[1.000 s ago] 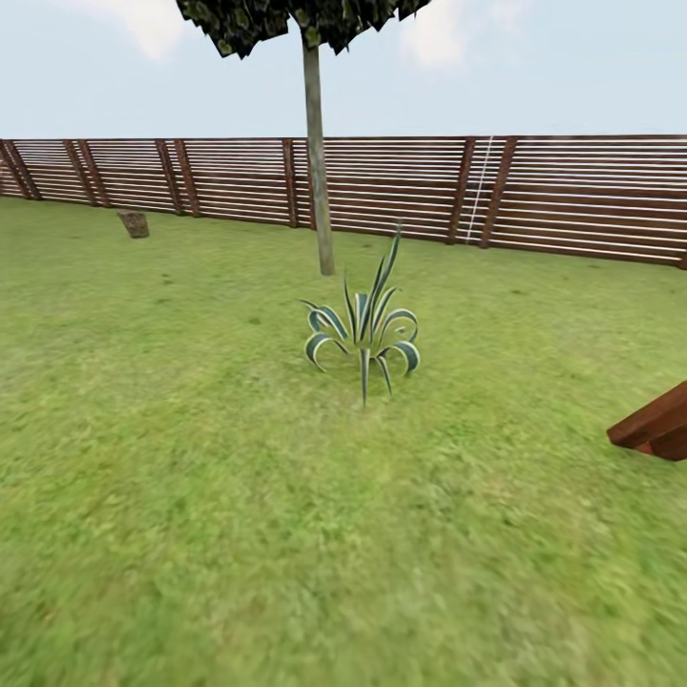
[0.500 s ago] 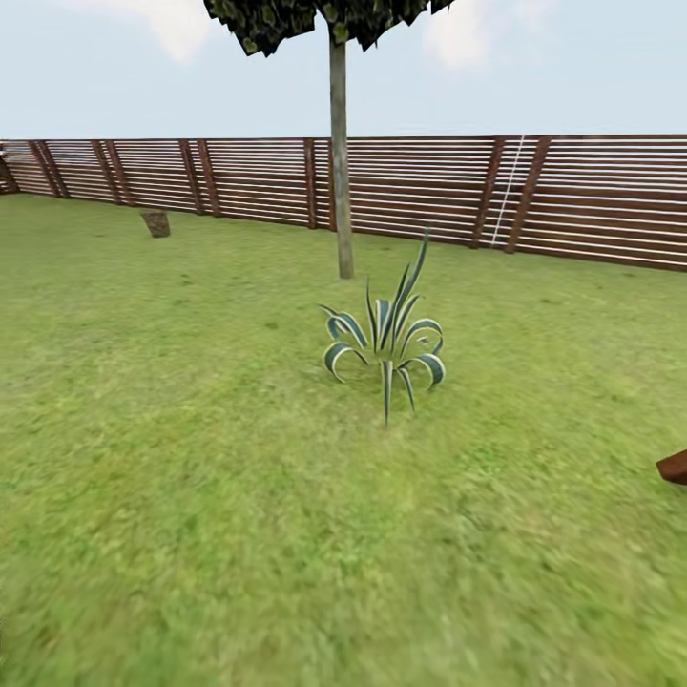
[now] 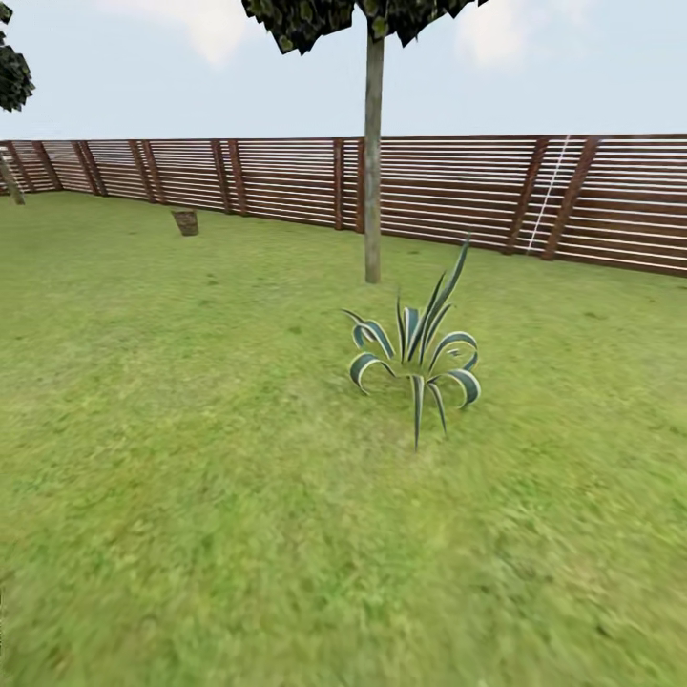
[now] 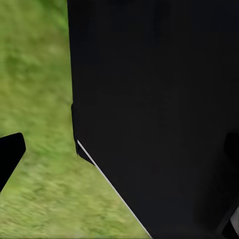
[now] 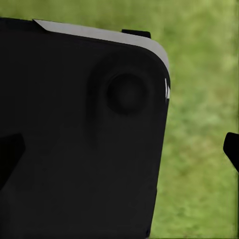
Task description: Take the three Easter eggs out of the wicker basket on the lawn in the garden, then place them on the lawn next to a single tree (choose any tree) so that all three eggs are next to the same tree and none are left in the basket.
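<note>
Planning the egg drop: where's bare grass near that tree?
Open lawn spreads left of the tree toward the basket, and behind the trunk up to the fence. In front it is tighter: the spiky plant stands there.

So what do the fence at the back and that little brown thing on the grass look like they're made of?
The fence looks like reddish-brown wood with a matte finish: thin horizontal slats with gaps, held by upright posts. The small brown object on the lawn is too far off to be sure; its rough brown surface suggests woven twigs or bark, so it may be a basket or a stump.
</note>
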Controlling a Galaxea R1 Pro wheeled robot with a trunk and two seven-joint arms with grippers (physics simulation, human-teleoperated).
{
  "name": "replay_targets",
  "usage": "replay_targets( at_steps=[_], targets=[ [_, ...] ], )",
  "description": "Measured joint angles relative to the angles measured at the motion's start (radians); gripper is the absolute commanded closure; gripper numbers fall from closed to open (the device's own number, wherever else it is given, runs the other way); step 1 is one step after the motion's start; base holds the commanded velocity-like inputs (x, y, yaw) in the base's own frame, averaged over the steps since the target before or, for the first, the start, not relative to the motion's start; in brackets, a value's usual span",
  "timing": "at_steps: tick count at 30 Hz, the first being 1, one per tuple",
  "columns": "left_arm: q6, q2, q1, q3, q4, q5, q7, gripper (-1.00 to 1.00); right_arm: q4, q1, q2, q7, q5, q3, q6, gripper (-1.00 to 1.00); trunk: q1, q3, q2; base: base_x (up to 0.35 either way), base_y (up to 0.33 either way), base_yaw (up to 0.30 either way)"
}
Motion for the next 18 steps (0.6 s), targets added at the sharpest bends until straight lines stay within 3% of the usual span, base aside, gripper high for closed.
replay_targets(
  at_steps=[13,18],
  targets=[
    [0.000,0.000,0.000,0.000,0.000,0.000,0.000,-1.00,0.000,0.000,0.000,0.000,0.000,0.000,-0.001,-1.00,0.000,0.000,0.000,0.330,0.080,0.175],
    [0.000,0.000,0.000,0.000,0.000,0.000,0.000,-1.00,0.000,0.000,-0.003,0.000,-0.001,0.000,0.000,-1.00,0.000,0.000,0.000,0.330,0.080,0.038]
  ],
)
